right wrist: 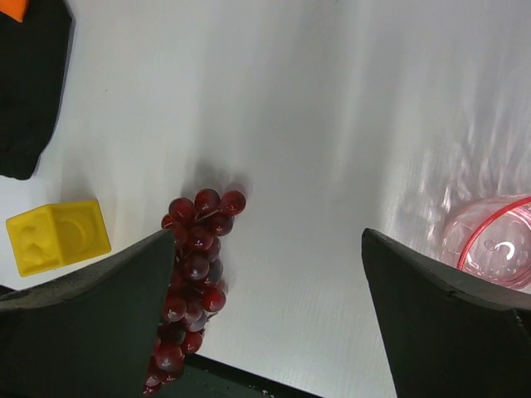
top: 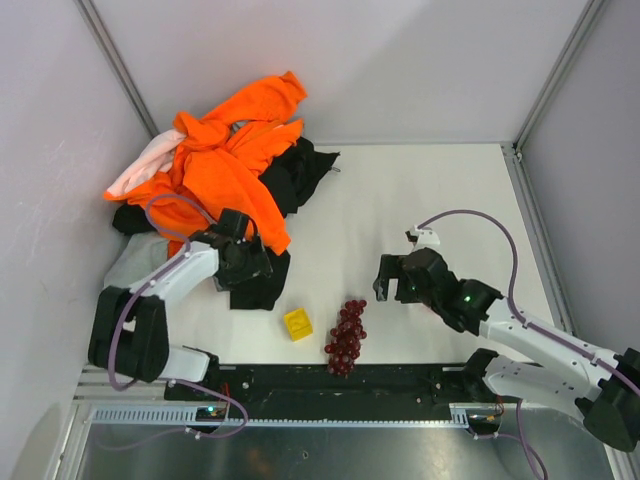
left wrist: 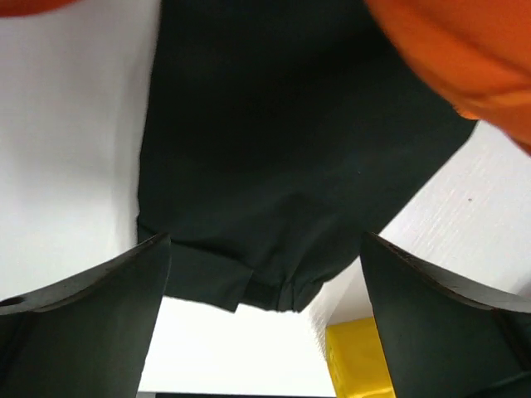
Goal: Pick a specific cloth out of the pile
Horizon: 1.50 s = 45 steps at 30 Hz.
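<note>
Left gripper (top: 243,262), top view: poised over black garment (top: 258,285) at near edge of pile (top: 215,165); red-orange cloth indistinguishable among orange folds. Right gripper (top: 390,280) near grapes (top: 346,338). Left wrist view: jaws spread, empty, black fabric beneath. Right wrist view: jaws spread, empty; grapes beside yellow block (right wrist: 58,236).

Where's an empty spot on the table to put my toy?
The big bare patch of table to the right of the pile, behind the right gripper. It's crowded in the back-left corner, and at the front by the yellow block and grapes.
</note>
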### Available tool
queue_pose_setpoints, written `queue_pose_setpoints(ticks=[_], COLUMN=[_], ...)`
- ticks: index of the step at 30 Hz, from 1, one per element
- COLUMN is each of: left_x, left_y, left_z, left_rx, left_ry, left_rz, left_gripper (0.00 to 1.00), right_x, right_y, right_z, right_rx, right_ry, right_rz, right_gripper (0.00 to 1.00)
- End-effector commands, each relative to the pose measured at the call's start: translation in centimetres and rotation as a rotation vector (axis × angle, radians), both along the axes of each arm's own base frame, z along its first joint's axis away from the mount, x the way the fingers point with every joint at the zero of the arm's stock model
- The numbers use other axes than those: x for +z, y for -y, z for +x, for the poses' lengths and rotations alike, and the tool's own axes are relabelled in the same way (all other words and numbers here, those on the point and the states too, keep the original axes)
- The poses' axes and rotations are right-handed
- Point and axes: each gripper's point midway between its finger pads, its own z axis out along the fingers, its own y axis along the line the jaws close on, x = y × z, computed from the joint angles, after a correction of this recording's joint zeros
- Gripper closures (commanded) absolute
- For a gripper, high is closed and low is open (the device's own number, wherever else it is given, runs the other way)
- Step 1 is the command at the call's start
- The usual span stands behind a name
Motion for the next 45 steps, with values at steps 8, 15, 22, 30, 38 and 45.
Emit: queue_pose_setpoints(ticks=[8, 15, 22, 30, 38, 45], left_x=[-5.1, -2.7, 4.3, 6.4, 3.4, 0.7], left_y=[2.3, 2.8, 2.7, 2.6, 1.6, 0.7], left_z=[-0.1, 0.9, 3.6, 6.3, 6.5, 6.0], left_rx=[0.011, -0.001, 0.002, 0.028, 0.109, 0.141], left_ry=[-0.046, 0.084, 0.353, 0.449, 0.374, 0.308], left_rz=[-0.130, -0.174, -0.217, -0.247, -0.201, -0.158], left_gripper=[0.07, 0.54, 0.65, 0.27, 0.01, 0.00], right_x=[0.7, 0.8, 0.6, 0.0, -0.3, -0.8], right_y=[0.9, 0.9, 0.8, 0.7, 0.9, 0.8], right_z=[-0.2, -0.1, 0.0, 0.1, 0.1, 0.2], right_rx=[-0.026, -0.020, -0.016, -0.002, 0.005, 0.013], right_ry=[0.039, 0.047, 0.048, 0.036, 0.032, 0.026], right_rz=[0.013, 0.012, 0.001, -0.022, -0.044, -0.064], right_gripper=[0.01, 0.01, 0.01, 0.01, 0.01, 0.01])
